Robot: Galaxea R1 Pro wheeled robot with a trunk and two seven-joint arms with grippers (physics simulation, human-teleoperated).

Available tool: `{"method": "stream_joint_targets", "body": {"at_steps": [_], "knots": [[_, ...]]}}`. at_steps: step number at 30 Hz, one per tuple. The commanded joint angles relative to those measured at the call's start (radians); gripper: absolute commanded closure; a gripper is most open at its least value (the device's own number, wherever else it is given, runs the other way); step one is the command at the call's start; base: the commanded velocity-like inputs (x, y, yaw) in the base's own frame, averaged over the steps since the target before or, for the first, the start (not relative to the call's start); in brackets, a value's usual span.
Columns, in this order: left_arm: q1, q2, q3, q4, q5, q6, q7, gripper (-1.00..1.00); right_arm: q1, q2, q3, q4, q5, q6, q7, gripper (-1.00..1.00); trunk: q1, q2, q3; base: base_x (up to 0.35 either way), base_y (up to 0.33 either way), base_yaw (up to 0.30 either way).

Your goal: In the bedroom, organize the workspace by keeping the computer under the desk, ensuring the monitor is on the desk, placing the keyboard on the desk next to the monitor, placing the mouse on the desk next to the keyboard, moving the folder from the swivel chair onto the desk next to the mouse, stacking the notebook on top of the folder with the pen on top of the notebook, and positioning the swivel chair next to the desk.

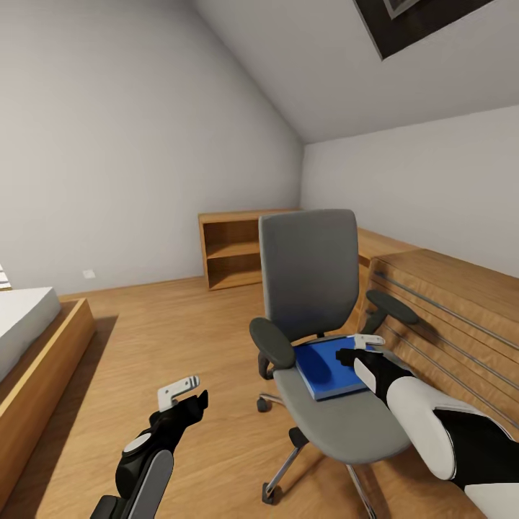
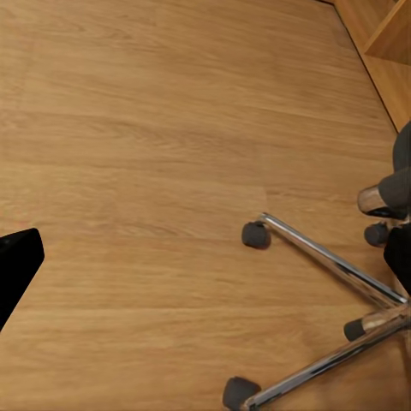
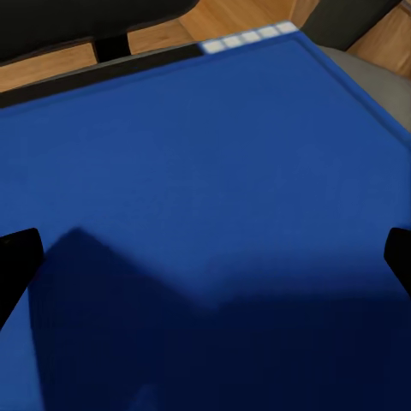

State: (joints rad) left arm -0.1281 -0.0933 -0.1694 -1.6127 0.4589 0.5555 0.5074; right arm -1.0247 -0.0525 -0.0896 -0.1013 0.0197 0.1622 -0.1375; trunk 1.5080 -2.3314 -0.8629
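The right pincer point(image 1: 358, 347) hangs just over the blue folder point(image 1: 328, 369), fingers spread wide; in the right wrist view the two dark fingertips point(image 3: 19, 257) sit at opposite edges with only blue cover between them, so it grips nothing yet. The folder lies flat on the grey seat of the swivel chair point(image 1: 308, 274), toward the seat's 11 o'clock corner, close by the left armrest.

The left pincer point(image 1: 186, 395) idles low at the head view's 7 o'clock, over the bare wood floor point(image 1: 158, 331), well apart from the chair. Two dark fingers show at opposite edges of its wrist view, so it is wide open.

The risk, as I judge it: the folder is flat and wide, and a straight descent gives the fingers no edge to bite, so they may simply press on the cover and slide it across the upholstery. The chair also stands on casters point(image 2: 254, 235), and a sideways push could roll or turn it. The nearby armrest could catch the wrist.
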Motion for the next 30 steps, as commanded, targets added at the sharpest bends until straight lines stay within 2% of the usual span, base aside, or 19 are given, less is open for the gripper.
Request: {"method": "stream_joint_targets", "body": {"at_steps": [1, 4, 20, 30], "knots": [[-0.001, -0.002, -0.002, -0.002, 0.010, 0.001, 0.010, -1.00, 0.000, 0.000, -0.007, -0.001, 0.002, 0.005, -0.002, -1.00, 0.000, 0.000, -0.001, 0.000, 0.000, 0.000], [-0.001, -0.003, -0.003, -0.002, 0.010, 0.001, 0.009, -1.00, 0.000, 0.000, -0.007, -0.001, 0.002, 0.005, -0.001, -1.00, 0.000, 0.000, -0.001, 0.000, 0.000, 0.000], [-0.001, -0.003, -0.004, -0.003, 0.010, 0.001, 0.010, -1.00, 0.000, 0.001, -0.007, 0.001, 0.002, 0.005, -0.001, -1.00, 0.061, -0.112, -0.051, 0.000, 0.000, 0.000], [-0.001, -0.003, -0.003, -0.002, 0.010, 0.001, 0.010, -1.00, 0.000, 0.001, -0.006, 0.001, 0.002, 0.005, -0.002, -1.00, 0.061, -0.112, -0.051, 0.000, 0.000, 0.000]]}}
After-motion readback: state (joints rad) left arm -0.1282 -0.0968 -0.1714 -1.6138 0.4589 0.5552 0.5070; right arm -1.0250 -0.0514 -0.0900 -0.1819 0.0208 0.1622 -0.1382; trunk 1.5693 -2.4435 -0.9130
